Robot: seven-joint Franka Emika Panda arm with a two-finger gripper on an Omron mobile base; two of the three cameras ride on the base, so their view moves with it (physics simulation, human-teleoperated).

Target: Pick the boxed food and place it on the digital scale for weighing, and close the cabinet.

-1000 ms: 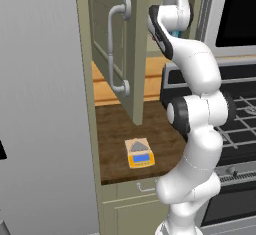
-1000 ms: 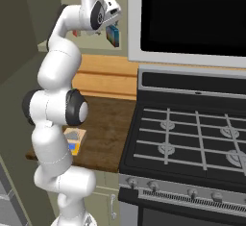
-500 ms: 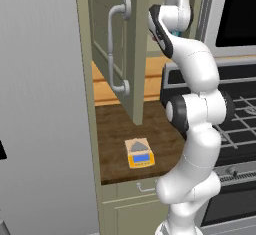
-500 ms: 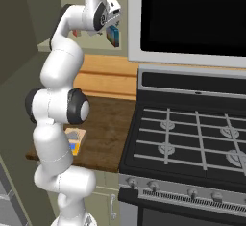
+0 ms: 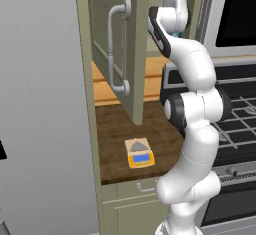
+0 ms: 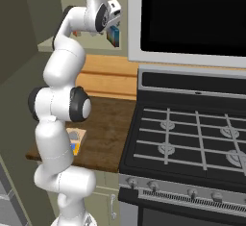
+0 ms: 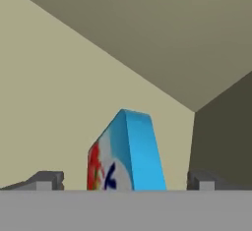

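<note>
The boxed food (image 7: 130, 151) is a blue box with red and white print, standing on edge inside the cabinet. My gripper (image 7: 124, 182) is open, with one fingertip on each side of the box and a wide gap to each. The box (image 6: 114, 35) also appears just below my raised hand. The cabinet door (image 5: 112, 44) stands open, its long grey handle (image 5: 116, 46) facing out. The yellow digital scale (image 5: 139, 154) lies on the wooden counter with nothing on its plate. In the right base view the scale (image 6: 75, 141) is partly hidden behind my arm.
A black stove (image 6: 192, 138) with grates sits to the right of the wooden counter (image 5: 115, 129), with a microwave (image 6: 192, 18) above it. A tall grey panel (image 5: 40, 104) bounds the left side. The open door hangs over the counter's back left.
</note>
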